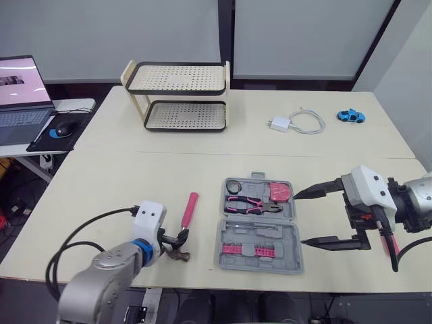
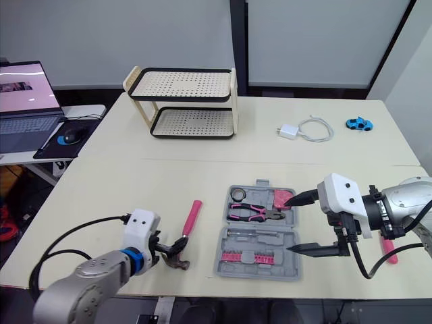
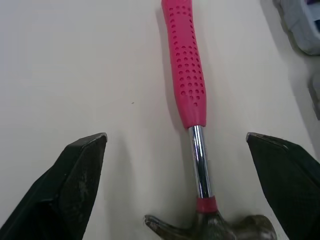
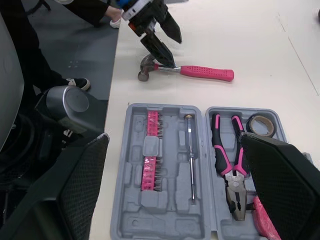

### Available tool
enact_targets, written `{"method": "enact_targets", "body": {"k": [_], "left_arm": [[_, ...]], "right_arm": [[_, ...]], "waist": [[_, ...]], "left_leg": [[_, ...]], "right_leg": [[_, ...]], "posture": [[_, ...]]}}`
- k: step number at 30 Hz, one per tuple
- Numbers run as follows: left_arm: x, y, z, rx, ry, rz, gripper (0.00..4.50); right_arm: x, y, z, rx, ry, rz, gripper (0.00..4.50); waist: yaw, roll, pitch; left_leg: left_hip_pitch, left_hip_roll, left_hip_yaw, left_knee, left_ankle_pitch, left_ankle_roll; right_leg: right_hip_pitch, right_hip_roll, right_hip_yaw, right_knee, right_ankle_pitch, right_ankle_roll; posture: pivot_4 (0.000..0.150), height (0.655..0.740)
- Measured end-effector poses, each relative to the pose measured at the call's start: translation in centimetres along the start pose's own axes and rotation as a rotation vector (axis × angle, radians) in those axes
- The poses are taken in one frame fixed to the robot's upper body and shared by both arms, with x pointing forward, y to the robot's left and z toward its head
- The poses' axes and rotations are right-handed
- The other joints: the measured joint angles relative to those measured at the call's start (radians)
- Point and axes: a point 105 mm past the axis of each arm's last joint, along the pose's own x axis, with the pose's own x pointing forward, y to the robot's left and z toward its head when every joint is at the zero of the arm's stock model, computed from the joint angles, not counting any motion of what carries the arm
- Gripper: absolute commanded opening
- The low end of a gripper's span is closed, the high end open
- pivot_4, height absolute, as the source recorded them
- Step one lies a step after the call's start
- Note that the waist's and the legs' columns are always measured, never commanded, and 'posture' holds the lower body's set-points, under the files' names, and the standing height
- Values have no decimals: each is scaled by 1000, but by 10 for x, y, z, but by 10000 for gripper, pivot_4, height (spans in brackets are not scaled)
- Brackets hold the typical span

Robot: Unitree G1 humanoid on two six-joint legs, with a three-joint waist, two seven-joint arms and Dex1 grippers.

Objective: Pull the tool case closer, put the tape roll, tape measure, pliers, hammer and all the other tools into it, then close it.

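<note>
Left gripper [image 1: 178, 241] open over the hammer head; right gripper [image 1: 302, 219] open beside the case.

Both black left fingers [image 3: 75, 175] are spread apart, holding nothing. They straddle the steel neck of the pink-handled claw hammer [image 1: 190, 209], probably to grasp it near its heavy end. That hammer lies on the cream table [image 1: 135, 169], just left of the open grey plastic tool case [image 1: 223, 251] and outside it. Inside the case sit the pink-handled pliers [image 1: 253, 204], the small dark tape roll [image 1: 234, 186] and the pink tape measure [image 1: 280, 191]. Spread wide at the case's right edge, the right gripper grips nothing; it is likely parked clear. Left fingers partly cover the hammer head, but do not touch it.
</note>
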Motion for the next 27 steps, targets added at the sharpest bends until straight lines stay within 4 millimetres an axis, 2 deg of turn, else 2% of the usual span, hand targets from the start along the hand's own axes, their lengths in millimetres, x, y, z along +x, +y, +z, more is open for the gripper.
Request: {"method": "enact_targets", "body": {"k": [4,6,7,12,15,19,22,27], "left_arm": [[-17,11,17,235,-32,-139,44859],[-21,24,31,412,-70,-212,44859],[-23,36,45,530,-114,-233,44859],[-18,42,70,907,-197,-427,44859],[-12,42,74,1183,-188,-545,44859],[-4,48,69,1549,-136,-701,44859],[2,52,69,1733,-137,-759,44859],[15,35,67,2038,-157,-946,44859]], "right_arm": [[2,1,-2,9,-2,-48,45000],[6,4,-3,20,-5,-72,45000],[10,7,-5,31,-6,-81,45000],[21,11,-8,59,7,-126,45000],[29,12,-12,85,20,-151,45000],[37,12,-13,113,24,-175,45000],[40,12,-14,128,35,-186,45000],[48,19,-12,157,37,-165,45000]], "waist": [[-1,1,0],[0,1,1],[2,3,1],[4,3,2],[-2,3,2],[-8,3,2],[-11,3,2],[-12,1,3]], "left_leg": [[0,0,0,-1,1,-2],[0,1,0,-1,1,-2],[-1,0,0,-1,0,0],[-2,0,0,-1,0,0],[-3,0,0,-2,2,-3],[-3,0,0,-1,1,-2],[-2,-1,0,-1,0,0],[-3,-2,-1,1,0,0]], "right_leg": [[0,0,0,-1,0,0],[0,0,-1,-1,0,-1],[0,-1,-1,-2,0,-2],[-1,-1,-1,-4,1,-1],[-2,-1,-1,-4,1,-1],[-2,0,-1,-3,1,-1],[-2,0,-2,-1,1,-1],[-2,1,-3,1,1,0]], "posture": [[1500,7400],[1500,7400],[1500,7400],[1500,7400],[1500,7400],[1500,7400],[1500,7400],[1500,7400]]}}
